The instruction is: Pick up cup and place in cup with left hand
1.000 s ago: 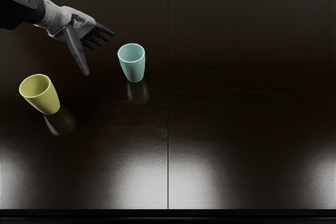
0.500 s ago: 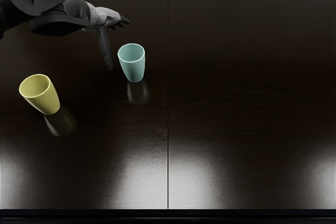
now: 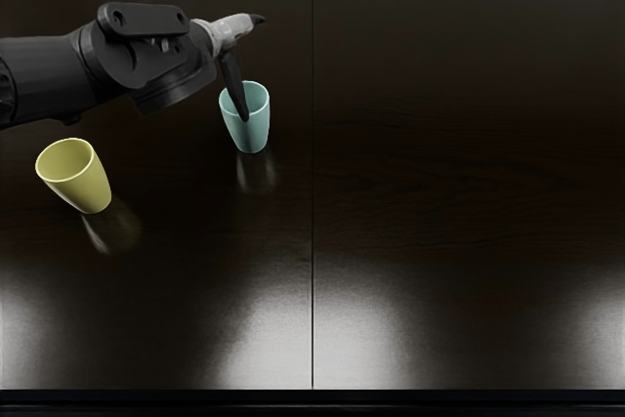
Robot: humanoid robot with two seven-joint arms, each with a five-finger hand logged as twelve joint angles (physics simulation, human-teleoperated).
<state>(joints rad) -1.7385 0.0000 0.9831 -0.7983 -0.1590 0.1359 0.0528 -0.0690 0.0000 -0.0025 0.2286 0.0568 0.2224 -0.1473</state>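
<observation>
Pointing towards the picture's right, the fingers (image 3: 259, 19) of the left hand (image 3: 229, 30) are seen nearly edge-on, bunched in one outline, so how far apart they are from each other cannot be told. The thumb (image 3: 234, 90) is spread wide from them, hanging down across the mouth of a pale teal cup (image 3: 250, 134). Nothing is gripped. Whether the thumb touches the cup, dips inside it or only passes above cannot be made out.

That is the chief danger. If the thumb is over or inside the rim, lowering the hand could press on the rim and tip the cup, and closing would pinch a wall rather than wrap the body. A sideways sweep at this height might knock it over or push it along the dark, glossy bench (image 3: 439, 192), which looks slick. The hand probably needs to settle so that thumb and fingers flank the cup before closing.

Farther out, the left arm (image 3: 59, 75) reaches in from the left edge, its bulky wrist near the teal cup. A yellow cup (image 3: 90, 187) stands upright, well apart, nearer the viewer and farther left; it is likely the receiving one. Swinging back low, the arm could clip it, and a tilted grasp could make the cups' rims catch.
</observation>
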